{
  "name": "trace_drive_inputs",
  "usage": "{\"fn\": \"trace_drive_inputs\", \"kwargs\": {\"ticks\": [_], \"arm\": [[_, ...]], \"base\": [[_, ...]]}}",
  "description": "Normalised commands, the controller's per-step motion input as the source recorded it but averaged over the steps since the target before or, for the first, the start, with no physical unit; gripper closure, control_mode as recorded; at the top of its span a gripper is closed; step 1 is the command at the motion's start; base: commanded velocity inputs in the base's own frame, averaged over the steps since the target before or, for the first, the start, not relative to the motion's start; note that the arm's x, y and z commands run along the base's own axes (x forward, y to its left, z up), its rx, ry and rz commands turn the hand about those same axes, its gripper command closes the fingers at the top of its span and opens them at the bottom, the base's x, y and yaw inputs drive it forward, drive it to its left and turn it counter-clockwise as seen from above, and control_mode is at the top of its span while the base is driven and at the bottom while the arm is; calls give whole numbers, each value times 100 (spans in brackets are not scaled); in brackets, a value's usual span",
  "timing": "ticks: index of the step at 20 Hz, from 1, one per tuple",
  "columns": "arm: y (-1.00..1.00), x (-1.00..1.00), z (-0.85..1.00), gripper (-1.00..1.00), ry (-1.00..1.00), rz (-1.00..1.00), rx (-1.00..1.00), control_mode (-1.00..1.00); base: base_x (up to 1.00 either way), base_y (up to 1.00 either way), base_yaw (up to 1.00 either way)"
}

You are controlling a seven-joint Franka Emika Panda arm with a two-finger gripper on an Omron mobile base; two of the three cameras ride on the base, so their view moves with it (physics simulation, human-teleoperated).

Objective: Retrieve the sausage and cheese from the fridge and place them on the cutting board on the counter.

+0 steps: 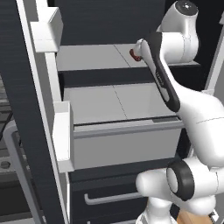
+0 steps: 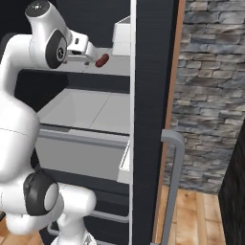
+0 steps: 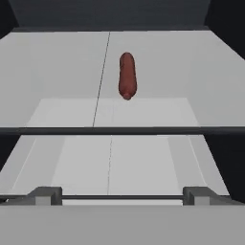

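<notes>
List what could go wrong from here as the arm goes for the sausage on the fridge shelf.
1. The sausage is a small rounded cylinder lying loose on the smooth grey shelf; a nudge from the open gripper might roll it away.
2. It lies lengthwise along the hand's line of approach, apart from the fingers, so they may close short of it.
3. The arm works inside the fridge beside the door bins; the wrist may knock them on retreat.
</notes>
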Motion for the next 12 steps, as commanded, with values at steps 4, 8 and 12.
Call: {"fn": "trace_drive_inputs", "kwargs": {"ticks": [4, 8, 12], "arm": [[-9, 54, -7, -100, 4, 1, -3, -100], [-2, 44, -24, -100, 0, 0, -10, -100], [0, 36, -23, -100, 0, 0, -6, -100]], "base": [[0, 0, 0], [0, 0, 0], [0, 0, 0]]}}
